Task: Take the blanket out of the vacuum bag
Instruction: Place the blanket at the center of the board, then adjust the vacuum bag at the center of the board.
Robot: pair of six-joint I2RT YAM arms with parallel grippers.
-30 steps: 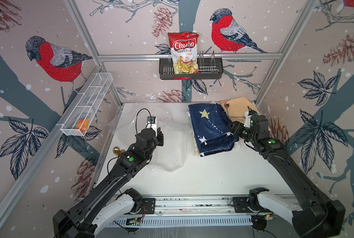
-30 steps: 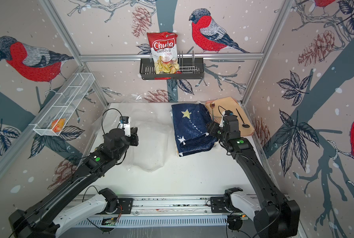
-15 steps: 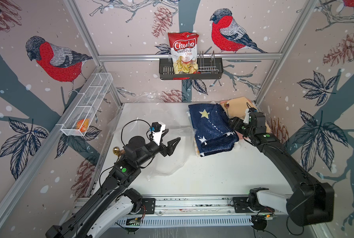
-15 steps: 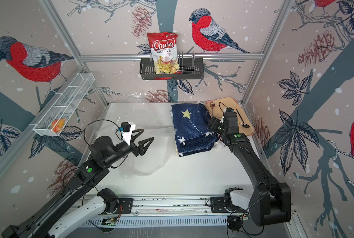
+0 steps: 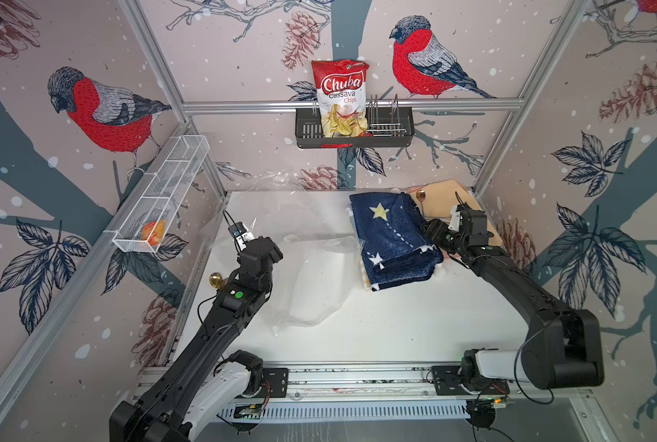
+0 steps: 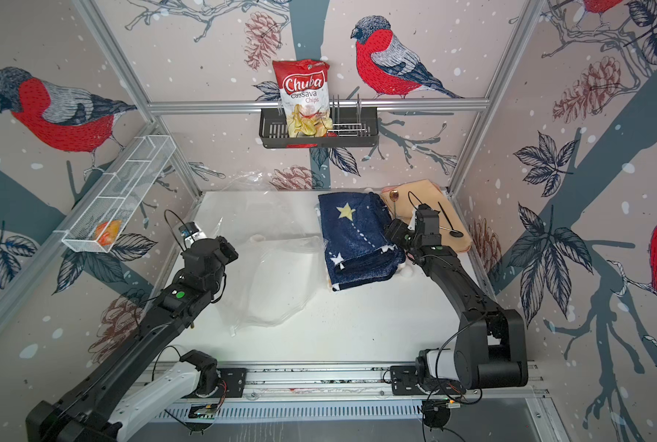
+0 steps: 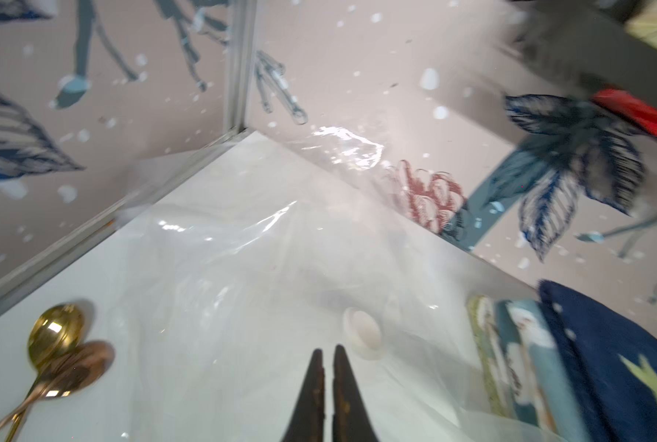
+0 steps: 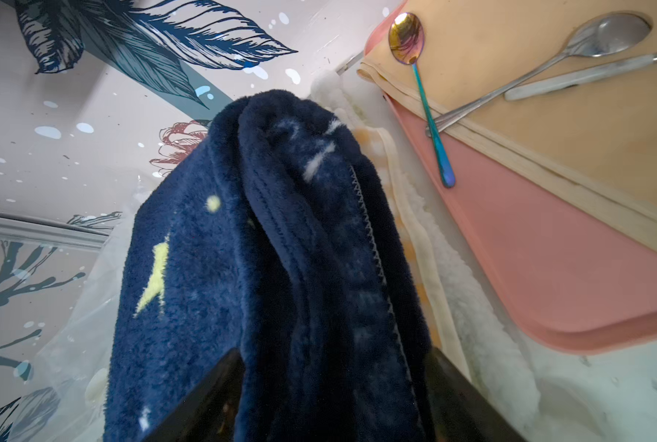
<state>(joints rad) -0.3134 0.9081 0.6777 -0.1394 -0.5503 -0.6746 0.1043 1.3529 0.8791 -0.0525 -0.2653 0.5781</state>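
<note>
The dark blue blanket with yellow stars lies folded at the back right of the table, outside the vacuum bag. The bag is empty crinkled clear plastic spread over the left middle, its round white valve cap facing up. My right gripper is partly open around a thick fold at the blanket's right edge. My left gripper hovers over the bag beside the cap. Its fingers are almost together, and I see nothing between them.
Two gold spoons lie by the left wall. A beige board with spoons rests on a pink tray in the back right corner. A fleecy white cloth lies under the blanket. A chips bag stands in the back-wall rack.
Half a second ago my left gripper was partly open, reaching right over the bag; now it is shut and drawn back left. The bag's plastic has shifted. The right gripper stays open around the blanket's fold.
</note>
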